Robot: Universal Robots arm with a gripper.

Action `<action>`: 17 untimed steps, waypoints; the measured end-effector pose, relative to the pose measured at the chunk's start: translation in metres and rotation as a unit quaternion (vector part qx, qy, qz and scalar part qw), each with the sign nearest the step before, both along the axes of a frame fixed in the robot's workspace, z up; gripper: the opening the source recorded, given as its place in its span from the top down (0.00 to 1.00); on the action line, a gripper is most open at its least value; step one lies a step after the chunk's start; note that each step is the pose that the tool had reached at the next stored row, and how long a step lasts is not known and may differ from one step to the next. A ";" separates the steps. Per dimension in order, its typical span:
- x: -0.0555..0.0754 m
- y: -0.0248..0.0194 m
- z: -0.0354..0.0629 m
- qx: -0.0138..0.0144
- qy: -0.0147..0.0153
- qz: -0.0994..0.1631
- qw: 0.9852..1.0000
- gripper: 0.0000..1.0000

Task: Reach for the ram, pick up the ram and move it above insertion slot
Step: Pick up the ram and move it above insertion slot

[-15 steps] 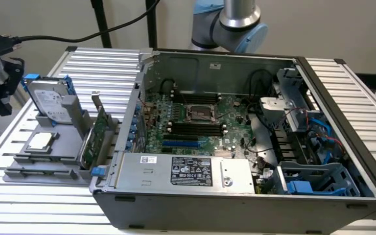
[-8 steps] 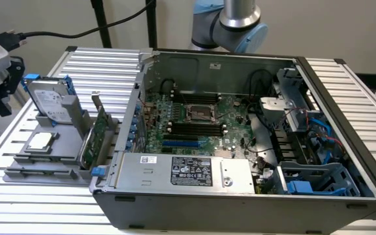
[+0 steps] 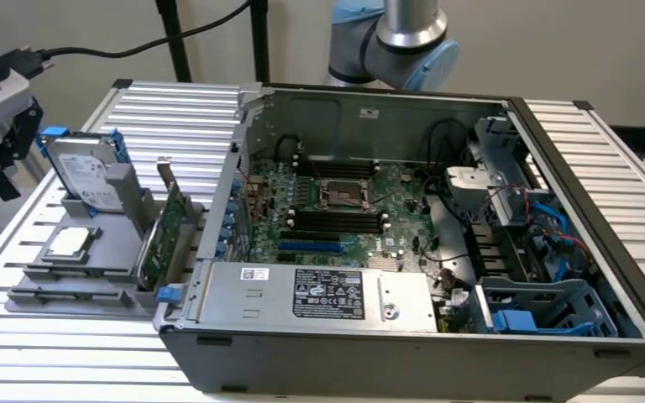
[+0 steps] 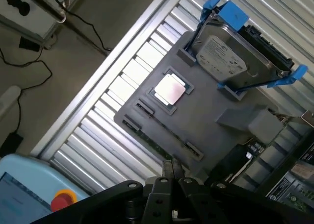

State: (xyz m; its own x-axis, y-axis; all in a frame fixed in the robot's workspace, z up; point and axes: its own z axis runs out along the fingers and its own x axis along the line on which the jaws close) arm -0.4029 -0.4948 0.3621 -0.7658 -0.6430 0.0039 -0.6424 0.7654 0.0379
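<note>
Pincer (image 4: 171,169) hovered closed and empty just off the gray holder's (image 4: 216,111) outer edge. For a clean reach, it likely needed to open wide, square up along the strip and come down at its middle. Ram (image 4: 149,140) sat edge-up in the holder's outermost slot, thin and dark green, chips hard to make out.

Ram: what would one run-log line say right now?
gripper: shut, empty | ram: seated in gray holder, untouched | position: gripper above holder
</note>
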 end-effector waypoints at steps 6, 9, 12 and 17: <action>0.000 0.0000 -0.0006 0.000 0.000 0.055 0.998 0.89; 0.000 0.0000 -0.0009 0.000 0.000 0.082 0.997 0.89; 0.000 0.0000 -0.0013 0.000 0.000 0.109 0.994 0.89; 0.000 0.0000 -0.0018 0.000 0.000 0.154 0.988 0.89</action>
